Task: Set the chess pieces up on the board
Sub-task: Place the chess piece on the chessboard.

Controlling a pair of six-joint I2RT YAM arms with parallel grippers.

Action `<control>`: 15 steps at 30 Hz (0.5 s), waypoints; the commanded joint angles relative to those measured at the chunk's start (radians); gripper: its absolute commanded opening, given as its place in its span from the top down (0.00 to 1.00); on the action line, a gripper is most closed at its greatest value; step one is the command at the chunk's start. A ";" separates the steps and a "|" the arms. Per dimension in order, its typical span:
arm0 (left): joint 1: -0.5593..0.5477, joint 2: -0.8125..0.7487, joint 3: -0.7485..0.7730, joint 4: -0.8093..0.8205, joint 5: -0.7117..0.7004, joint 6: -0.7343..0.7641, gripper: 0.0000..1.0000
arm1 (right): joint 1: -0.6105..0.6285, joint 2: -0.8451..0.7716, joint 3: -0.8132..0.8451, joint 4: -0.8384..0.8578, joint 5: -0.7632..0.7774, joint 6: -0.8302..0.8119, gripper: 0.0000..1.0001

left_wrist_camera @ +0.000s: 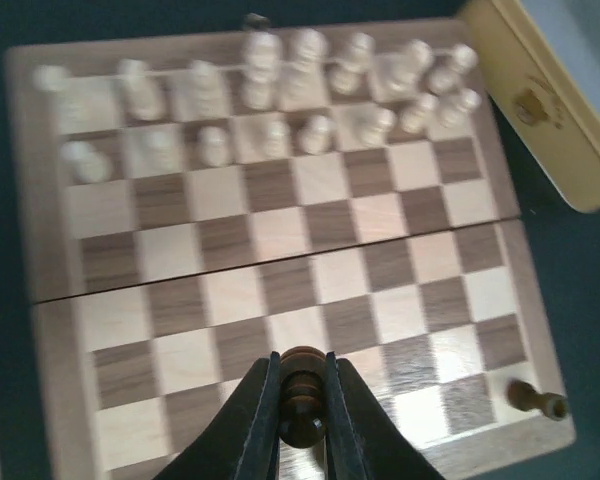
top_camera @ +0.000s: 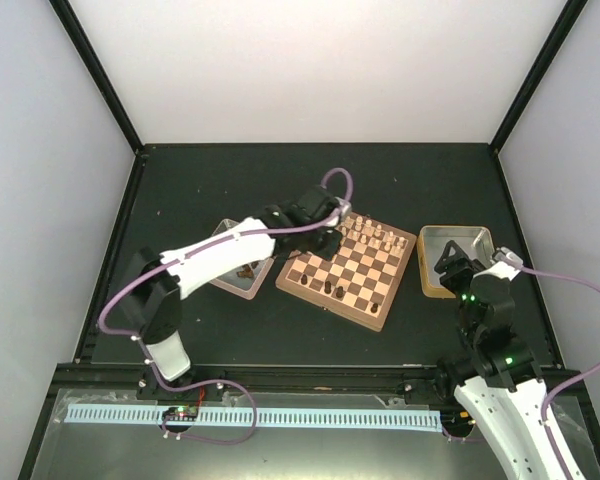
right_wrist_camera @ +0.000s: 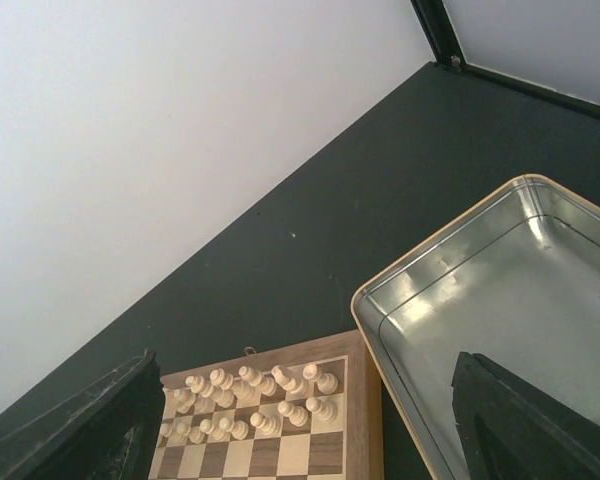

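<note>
The board [top_camera: 348,272] lies at an angle on the dark surface [top_camera: 230,190], with one tray on either side. The left fingers [left_wrist_camera: 260,415] are shut tight on a dark brown piece [left_wrist_camera: 302,398], gripping it upright by its rounded upper part. They hold it above a square in the board's near rows, opposite the white side. In the wrist view I cannot tell whether its base touches the wood.

The cream chessmen [left_wrist_camera: 280,90] fill the two rows along the board's far edge. Another dark chessman [left_wrist_camera: 538,402] stands upright on the board's near right corner square. From overhead, a few more dark chess pieces [top_camera: 327,288] stand along the same near edge of the board (three or four, though at this size the count is unsure).

The left tray [top_camera: 225,282] sits just beside the board's left edge, under the left arm, and holds small brown shapes.

The right fingers [right_wrist_camera: 90,430] are spread wide with nothing between them. They hang over the metal tray [right_wrist_camera: 380,300] that touches or nearly touches the board's right edge.
</note>
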 commanded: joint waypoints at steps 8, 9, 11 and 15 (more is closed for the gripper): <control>-0.210 0.329 0.291 -0.119 0.086 -0.046 0.86 | 0.006 -0.081 -0.007 -0.064 0.103 0.029 0.20; -0.223 0.352 0.310 -0.123 0.094 -0.046 0.86 | 0.005 -0.084 -0.007 -0.063 0.105 0.029 0.20; -0.245 0.391 0.343 -0.133 0.102 -0.050 0.86 | 0.005 -0.086 -0.009 -0.064 0.104 0.029 0.20; -0.263 0.435 0.367 -0.144 0.102 -0.058 0.86 | 0.005 -0.084 -0.009 -0.070 0.105 0.027 0.20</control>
